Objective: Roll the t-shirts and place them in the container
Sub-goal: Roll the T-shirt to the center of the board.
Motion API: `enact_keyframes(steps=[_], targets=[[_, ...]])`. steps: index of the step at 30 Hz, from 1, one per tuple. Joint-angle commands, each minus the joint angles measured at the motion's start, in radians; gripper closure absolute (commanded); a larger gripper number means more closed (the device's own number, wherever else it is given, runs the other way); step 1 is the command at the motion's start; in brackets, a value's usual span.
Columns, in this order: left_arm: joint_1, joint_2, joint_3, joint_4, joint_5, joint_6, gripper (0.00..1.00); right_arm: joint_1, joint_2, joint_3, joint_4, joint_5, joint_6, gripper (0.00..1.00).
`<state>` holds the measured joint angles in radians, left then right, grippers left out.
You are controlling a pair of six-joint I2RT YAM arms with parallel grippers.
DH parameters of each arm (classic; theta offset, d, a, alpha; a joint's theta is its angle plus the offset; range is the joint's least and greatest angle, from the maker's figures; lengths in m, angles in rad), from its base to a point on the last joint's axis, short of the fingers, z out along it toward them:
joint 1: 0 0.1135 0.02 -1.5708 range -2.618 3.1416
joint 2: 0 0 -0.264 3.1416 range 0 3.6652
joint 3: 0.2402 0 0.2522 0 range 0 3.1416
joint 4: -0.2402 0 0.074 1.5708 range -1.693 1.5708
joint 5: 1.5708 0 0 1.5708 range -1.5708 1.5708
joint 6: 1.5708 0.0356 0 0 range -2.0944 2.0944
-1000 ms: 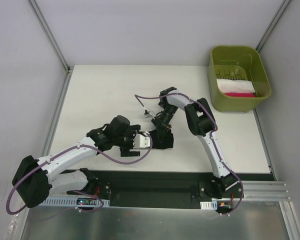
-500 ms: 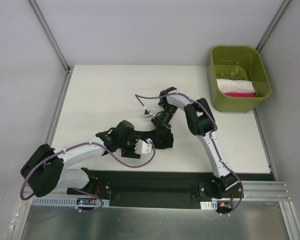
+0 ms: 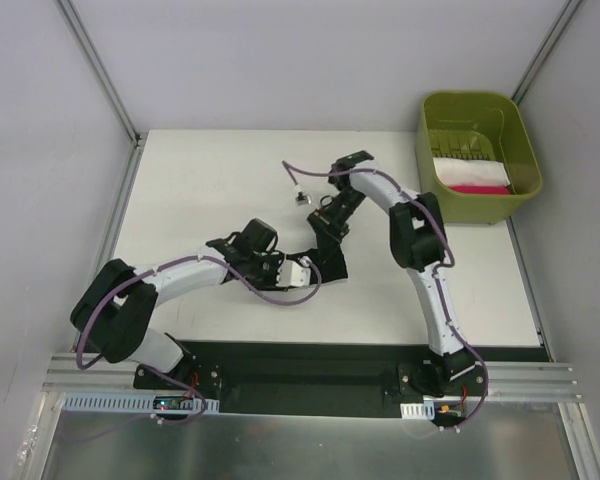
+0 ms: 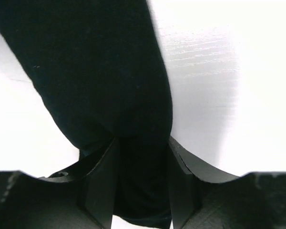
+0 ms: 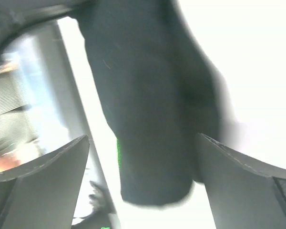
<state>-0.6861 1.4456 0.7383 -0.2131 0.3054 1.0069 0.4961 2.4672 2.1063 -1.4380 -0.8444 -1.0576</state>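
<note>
The left gripper (image 4: 143,157) is pinching the near end of the shirt (image 4: 100,71), with black cloth packed tight between its fingers. The right gripper (image 5: 143,138) stands spread wide over the far end, with the strip lying between its fingers but clear of both.

The shirt is a folded black strip, flat on the table (image 3: 200,180), about mid-table and a little right of centre. Well off at the far right sits the bin (image 3: 430,190), with white and pink cloth (image 3: 470,172) lying in it.

To my eye the rolling of this one isn't done yet, and the step in hand is taking hold of the left end to fold and roll it. The next move wants a firm squeeze, so the fold doesn't open when it's rolled. The right arm should also back clear. The bin is a long reach for the left arm.
</note>
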Motion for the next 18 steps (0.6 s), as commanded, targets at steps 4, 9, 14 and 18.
enact_keyframes(steps=[4, 9, 14, 18], targets=[[0.164, 0.176, 0.232, -0.38, 0.385, -0.068, 0.62, -0.246, -0.88, -0.749, 0.973, 0.427, 0.303, 0.04], [0.188, 0.275, 0.355, -0.587, 0.52, -0.01, 0.62, -0.211, -1.085, -0.94, 1.061, 0.127, 0.186, 0.04], [0.191, 0.386, 0.476, -0.753, 0.612, 0.059, 0.67, 0.057, -1.049, -0.967, 0.88, 0.3, -0.133, 0.04], [0.198, 0.415, 0.493, -0.766, 0.62, 0.05, 0.67, 0.14, -1.094, -1.146, 1.007, 0.295, -0.306, 0.04]])
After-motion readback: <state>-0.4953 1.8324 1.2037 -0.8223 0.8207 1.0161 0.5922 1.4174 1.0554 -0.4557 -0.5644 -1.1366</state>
